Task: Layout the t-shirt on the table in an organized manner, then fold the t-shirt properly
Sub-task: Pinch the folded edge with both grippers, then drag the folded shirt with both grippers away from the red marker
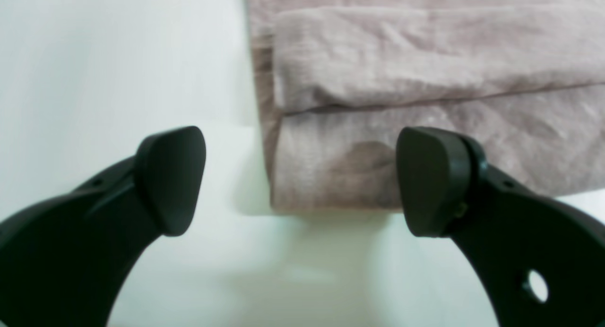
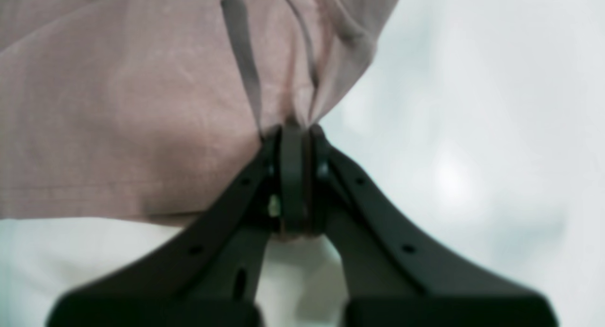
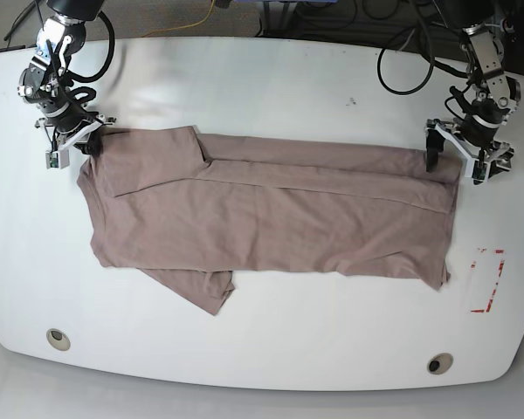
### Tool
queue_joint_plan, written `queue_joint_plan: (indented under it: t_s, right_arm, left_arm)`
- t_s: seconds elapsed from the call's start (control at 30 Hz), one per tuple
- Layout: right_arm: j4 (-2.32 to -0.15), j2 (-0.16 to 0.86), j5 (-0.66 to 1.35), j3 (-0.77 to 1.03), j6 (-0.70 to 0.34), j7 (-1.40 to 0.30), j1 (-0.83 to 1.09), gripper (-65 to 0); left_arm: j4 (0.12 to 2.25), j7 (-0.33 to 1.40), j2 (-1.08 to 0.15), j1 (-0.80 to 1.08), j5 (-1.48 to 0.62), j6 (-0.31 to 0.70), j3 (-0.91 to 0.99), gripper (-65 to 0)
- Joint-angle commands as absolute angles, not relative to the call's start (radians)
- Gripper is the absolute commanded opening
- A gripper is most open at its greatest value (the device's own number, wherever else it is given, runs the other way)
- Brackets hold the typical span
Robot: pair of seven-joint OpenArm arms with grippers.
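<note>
A robotics lab: white table (image 3: 262, 349) with red tape mark (image 3: 487, 280), cables (image 3: 402, 61) trailing behind.

T-shirt (image 3: 271, 209) spread lengthwise across table (image 3: 271, 78), top edge folded over. One sleeve protrudes at lower edge. Right gripper (image 3: 89, 140) at shirt's top corner, view's left, closed on fabric. Left gripper (image 3: 458, 148) at opposite top corner, jaws apart. Red tape rectangle (image 3: 487, 281) just beside shirt. Two grommet holes (image 3: 58, 339) along near edge.
</note>
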State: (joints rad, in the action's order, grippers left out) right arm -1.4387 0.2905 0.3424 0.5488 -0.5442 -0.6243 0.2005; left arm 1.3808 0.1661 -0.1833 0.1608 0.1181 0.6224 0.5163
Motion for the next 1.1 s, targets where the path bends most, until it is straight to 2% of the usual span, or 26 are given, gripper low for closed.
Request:
queue_joint_plan:
  t_s: [0.0,0.4,0.47,0.57,0.73,0.97,1.0,1.07]
  right_arm:
    - [-1.449,0.303,0.341,0.553,-0.547,-0.622,0.197,-65.0]
    - [-1.449,0.303,0.341,0.553,-0.547,-0.622,0.197,-65.0]
    - [-1.449,0.303,0.341,0.553,-0.547,-0.622,0.199,-65.0]
    - [-1.449,0.303,0.341,0.553,-0.547,-0.622,0.199,-65.0]
    - [-1.449,0.303,0.341,0.553,-0.547,-0.622,0.199,-65.0]
    - [-1.449,0.303,0.341,0.556,-0.547,-0.624,0.2,-65.0]
    - [-1.449,0.303,0.341,0.558,-0.547,-0.624,0.2,-65.0]
    - [-1.451,0.303,0.341,0.558,-0.547,-0.624,0.2,-65.0]
  left_arm:
    - [1.365,0.147,-0.199,0.148,0.105,0.616,0.521,-6.4]
    - [1.316,0.147,-0.199,0.128,0.105,0.616,0.519,-6.6]
    - [1.316,0.147,-0.199,0.128,0.105,0.616,0.519,-8.3]
    - [1.316,0.147,-0.199,0.128,0.105,0.616,0.519,-15.7]
    - [1.316,0.147,-0.199,0.128,0.105,0.616,0.519,-32.6]
    - [1.311,0.147,-0.199,0.128,0.11,0.616,0.519,-62.9]
    - [1.311,0.147,-0.199,0.13,0.11,0.616,0.519,-65.0]
    - [1.311,0.147,-0.199,0.131,0.11,0.616,0.519,-65.0]
